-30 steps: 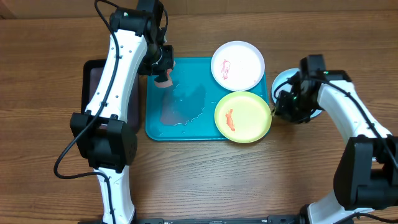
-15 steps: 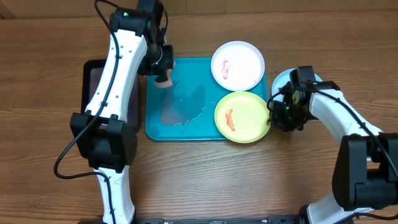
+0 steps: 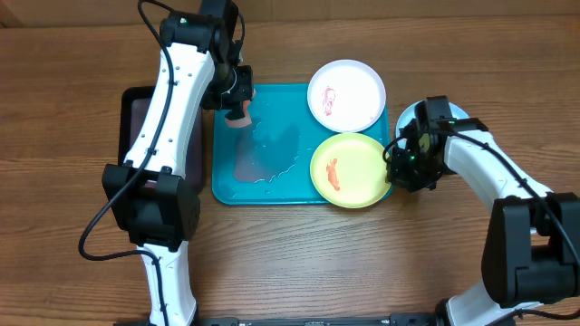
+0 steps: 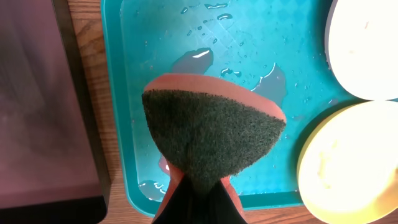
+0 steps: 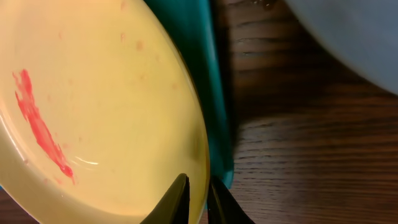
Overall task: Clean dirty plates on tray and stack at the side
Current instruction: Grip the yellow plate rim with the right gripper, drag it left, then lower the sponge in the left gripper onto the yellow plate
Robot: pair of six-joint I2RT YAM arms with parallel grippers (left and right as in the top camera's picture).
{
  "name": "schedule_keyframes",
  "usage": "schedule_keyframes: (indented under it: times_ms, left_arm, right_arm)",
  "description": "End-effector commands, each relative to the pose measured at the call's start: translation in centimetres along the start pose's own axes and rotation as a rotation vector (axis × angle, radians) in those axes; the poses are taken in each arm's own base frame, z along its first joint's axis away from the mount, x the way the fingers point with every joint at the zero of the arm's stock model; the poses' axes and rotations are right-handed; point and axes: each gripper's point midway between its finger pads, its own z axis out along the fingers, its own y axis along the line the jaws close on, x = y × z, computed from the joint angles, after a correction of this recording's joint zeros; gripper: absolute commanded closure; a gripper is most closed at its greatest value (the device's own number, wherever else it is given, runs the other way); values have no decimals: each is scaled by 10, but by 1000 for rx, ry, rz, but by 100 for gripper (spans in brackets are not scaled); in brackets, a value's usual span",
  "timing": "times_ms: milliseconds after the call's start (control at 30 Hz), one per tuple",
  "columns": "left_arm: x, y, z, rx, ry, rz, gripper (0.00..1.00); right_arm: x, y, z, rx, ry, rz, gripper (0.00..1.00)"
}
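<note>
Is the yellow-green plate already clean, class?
No: the yellow-green plate carries a red-orange smear on its inner surface in the right wrist view.

tray [image 3: 272,145]: turquoise, fine diamond texture, glossy water patches
white plate [image 3: 355,91]: white, with a faint pink-red smear toward its 9 o'clock
yellow-green plate [image 3: 361,174]: pale yellow-green, with one red-orange streak toward its 9 o'clock
light blue plate [image 5: 354,37]: plain pale grey-blue
sponge [image 4: 211,137]: dark olive-green scouring face, orange-red edge
black tray [image 3: 136,127]: black rim, dull maroon-brown floor
table [image 3: 72,63]: mid-brown wood grain with darker streaks
left arm [image 3: 172,100], right arm [image 3: 494,163]: white shells, black joints
</note>
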Motion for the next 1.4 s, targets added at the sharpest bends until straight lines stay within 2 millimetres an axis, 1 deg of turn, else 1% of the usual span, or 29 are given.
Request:
schedule_keyframes:
  times_ms: [0,33,100,233,300,433,500,567,600,667,733,867,1000,1067,1133,1167,1233,1300,1367]
  left_arm:
    - [1,-3,-7,2,-17,-4,96]
    - [1,-3,-7,2,-17,-4,96]
    - [2,-3,-7,1,-16,-4,96]
    - [1,-3,-7,2,-16,-3,96]
    - [1,-3,-7,2,-16,-4,96]
    - [2,-3,-7,2,-16,-4,96]
    - [2,-3,-7,2,-16,-4,96]
    - [2,-3,-7,2,-16,-4,96]
    - [1,-3,-7,2,-16,-4,96]
    - [1,-3,-7,2,-16,-4,96]
    - [1,-3,-7,2,-16,-4,96]
    - [1,-3,-7,2,-16,-4,96]
    - [1,-3,-7,2,-16,-5,96]
    - [2,-3,-7,1,-16,-4,96]
    - [2,-3,-7,2,-15,-4,96]
    - [2,-3,-7,1,-15,-4,96]
    - [1,-3,-7,2,-17,-4,96]
    - [0,-3,-7,3,-21,-4,96]
    - [0,-3,-7,3,-22,-4,96]
  right_arm:
    - [-1,4,-2,-2,-14,-12,87]
    - [-1,4,-2,-1,-12,-12,89]
    - [0,3,0,0,-5,-9,96]
    - [2,3,3,1,8,-4,96]
    - [5,10,4,-21,18,-15,96]
    - [13,34,7,-70,39,-53,96]
    - [14,47,11,-76,30,-58,96]
    - [13,65,15,-88,6,-55,96]
    - [12,74,17,-88,-14,-47,96]
    - [7,83,22,-52,-68,27,96]
    - [-2,97,25,-28,-152,92,96]
    - [-15,129,27,-55,-291,141,96]
    - [-22,143,28,-60,-387,235,96]
    - [-22,148,31,-71,-393,241,96]
    - [-20,148,34,-70,-385,236,96]
    - [-19,149,35,-68,-377,218,94]
    - [-16,152,36,-72,-360,142,76]
    - [-15,156,35,-86,-334,43,63]
    - [-16,155,34,-91,-325,-7,60]
